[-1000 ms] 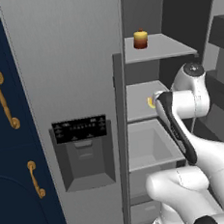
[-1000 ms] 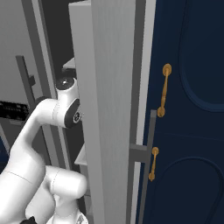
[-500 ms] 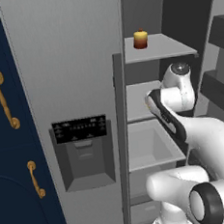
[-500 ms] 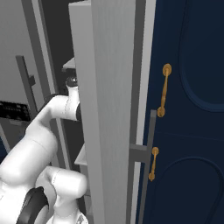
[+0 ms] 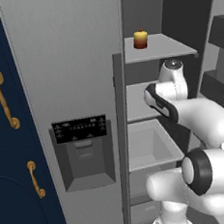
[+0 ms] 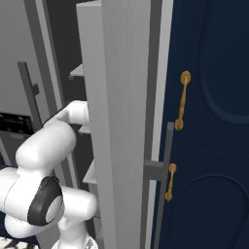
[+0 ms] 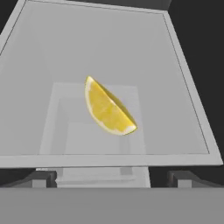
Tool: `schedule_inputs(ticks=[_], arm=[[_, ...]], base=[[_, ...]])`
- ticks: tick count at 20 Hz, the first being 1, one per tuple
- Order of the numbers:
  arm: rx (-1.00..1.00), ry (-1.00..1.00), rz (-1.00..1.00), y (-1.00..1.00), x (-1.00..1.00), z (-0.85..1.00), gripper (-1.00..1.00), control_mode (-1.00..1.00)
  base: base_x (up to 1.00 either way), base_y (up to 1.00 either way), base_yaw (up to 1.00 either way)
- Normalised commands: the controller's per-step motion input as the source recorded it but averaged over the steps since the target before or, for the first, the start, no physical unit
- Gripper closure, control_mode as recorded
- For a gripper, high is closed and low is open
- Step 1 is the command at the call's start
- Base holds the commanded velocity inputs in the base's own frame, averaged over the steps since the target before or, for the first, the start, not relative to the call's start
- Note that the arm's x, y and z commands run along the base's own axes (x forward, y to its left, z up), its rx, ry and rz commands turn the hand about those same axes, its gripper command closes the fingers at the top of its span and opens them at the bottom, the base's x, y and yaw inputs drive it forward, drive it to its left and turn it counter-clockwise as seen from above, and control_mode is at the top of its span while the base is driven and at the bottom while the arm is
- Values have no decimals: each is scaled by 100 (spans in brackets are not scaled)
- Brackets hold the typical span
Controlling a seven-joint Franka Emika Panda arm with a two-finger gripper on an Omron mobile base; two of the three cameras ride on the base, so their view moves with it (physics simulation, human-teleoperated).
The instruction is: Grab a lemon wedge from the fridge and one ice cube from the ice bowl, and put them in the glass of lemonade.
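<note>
the arm reached into the fridge [image 5: 80, 63]; the claw [image 7: 111, 177], fingers spread, hung above the lemon wedge [image 7: 108, 107] on its shelf [image 7: 183, 109]. next, i judged: descend, pinch it.

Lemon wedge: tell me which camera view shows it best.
The hand view: the lemon wedge lies in full sight on a grey fridge shelf, ahead of the claw. In both base views the arm and the fridge door stand where it would be.

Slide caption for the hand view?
Lemon wedge lying on a fridge shelf, centred above the gripper.
</note>
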Motion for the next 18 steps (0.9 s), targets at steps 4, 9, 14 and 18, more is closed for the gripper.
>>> schedule_inputs(ticks=[4, 9, 14, 18], arm=[[-1, -2, 5, -5, 26, -39, -100, -100], [0, 0, 6, -7, 56, -3, -100, -100], [0, 0, 8, -8, 39, -17, -100, -100], [0, 0, 9, -6, 20, -26, -100, -100]], base=[[0, 0, 0], [0, 0, 0], [0, 0, 0], [0, 0, 0]])
